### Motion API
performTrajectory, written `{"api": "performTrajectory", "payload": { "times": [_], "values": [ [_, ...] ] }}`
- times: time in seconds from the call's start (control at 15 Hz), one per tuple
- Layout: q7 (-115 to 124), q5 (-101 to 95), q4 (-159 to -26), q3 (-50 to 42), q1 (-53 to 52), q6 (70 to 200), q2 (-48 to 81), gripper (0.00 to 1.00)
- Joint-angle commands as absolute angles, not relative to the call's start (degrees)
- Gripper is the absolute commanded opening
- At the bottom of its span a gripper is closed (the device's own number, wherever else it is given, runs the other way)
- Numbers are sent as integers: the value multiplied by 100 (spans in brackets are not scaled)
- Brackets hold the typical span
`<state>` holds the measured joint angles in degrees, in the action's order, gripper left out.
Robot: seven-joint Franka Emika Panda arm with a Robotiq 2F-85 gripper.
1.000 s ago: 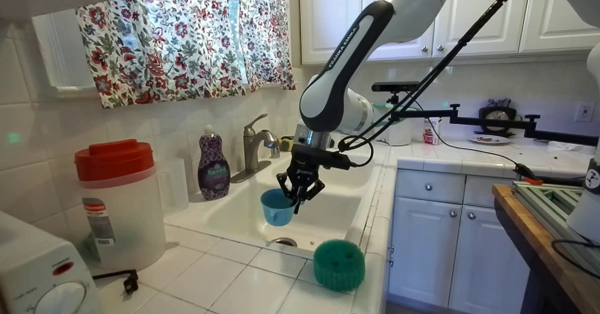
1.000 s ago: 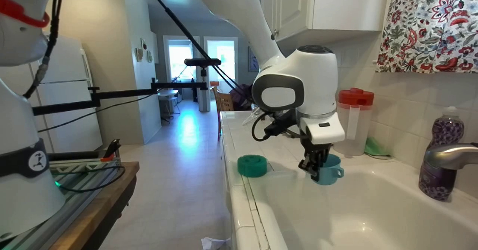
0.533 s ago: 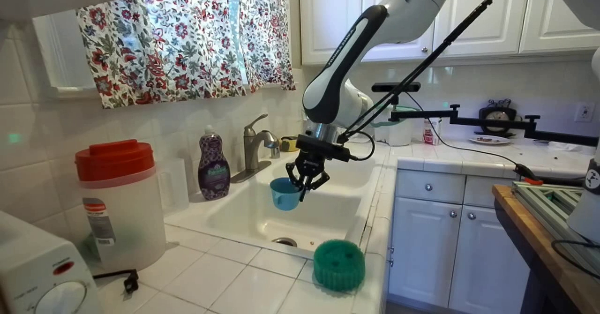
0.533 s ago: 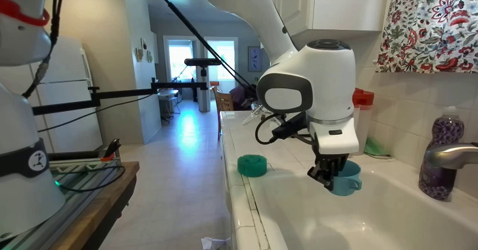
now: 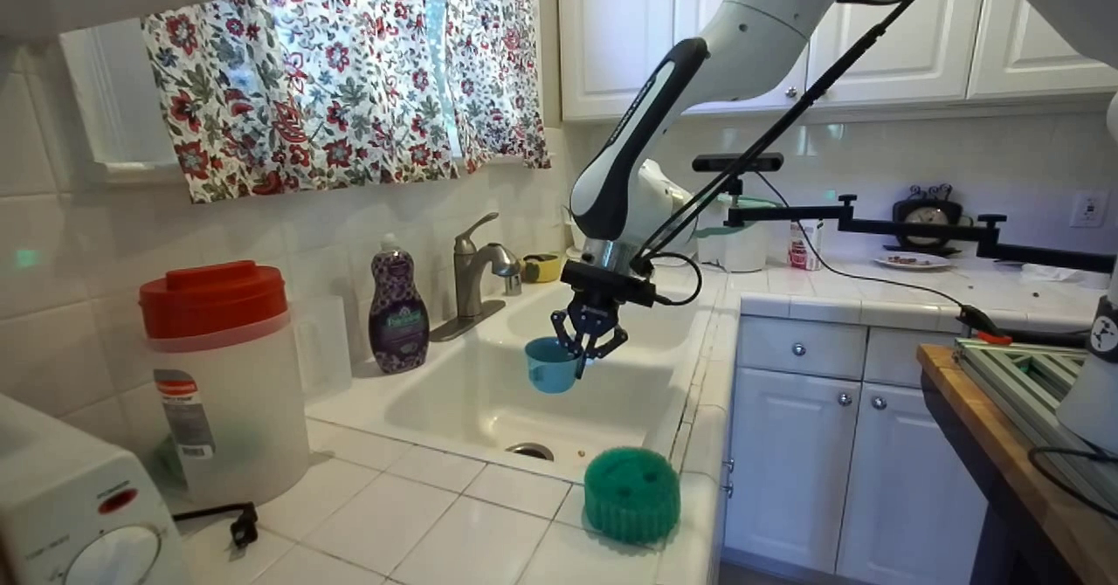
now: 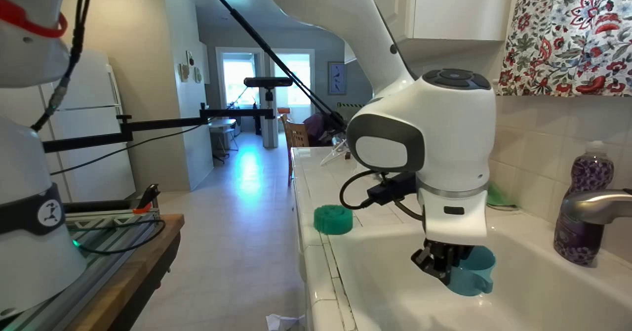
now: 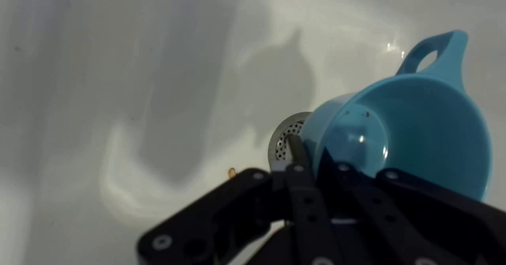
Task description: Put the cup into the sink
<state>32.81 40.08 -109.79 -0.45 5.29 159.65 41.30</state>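
The light-blue cup (image 5: 550, 367) hangs over the near basin of the white sink (image 5: 603, 410) in an exterior view. It also shows in an exterior view (image 6: 471, 277) and in the wrist view (image 7: 431, 126), upright or slightly tilted, mouth up, handle away from the fingers. My gripper (image 5: 581, 365) is shut on the cup's wall, one finger inside and one outside, as the wrist view (image 7: 310, 150) shows. The cup's shadow falls on the basin floor (image 7: 178, 79), apart from the cup. The drain (image 7: 276, 142) is partly hidden behind the cup and a finger.
The faucet (image 5: 476, 279) and a purple soap bottle (image 5: 398, 314) stand along the sink's wall side. A green scrubber (image 5: 632, 493) sits at the counter corner. A red-lidded pitcher (image 5: 231, 393) stands by the tiled wall. A divider separates the two basins.
The gripper and held cup have moved along the sink, away from the pitcher end toward the basin divider. In an exterior view they come closer and lower. The grip is unchanged.
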Motion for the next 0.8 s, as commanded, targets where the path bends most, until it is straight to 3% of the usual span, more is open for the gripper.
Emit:
{"api": "performTrajectory", "payload": {
  "times": [0.0,0.13,0.2,0.73],
  "values": [
    [3475,4148,-10370,-88,616,15651,4497,2],
    [3493,4153,-10171,-62,672,15500,4574,2],
    [3395,4054,-10440,-146,572,15664,4430,7],
    [3579,3991,-10015,-250,570,15415,4734,2]
  ]
}}
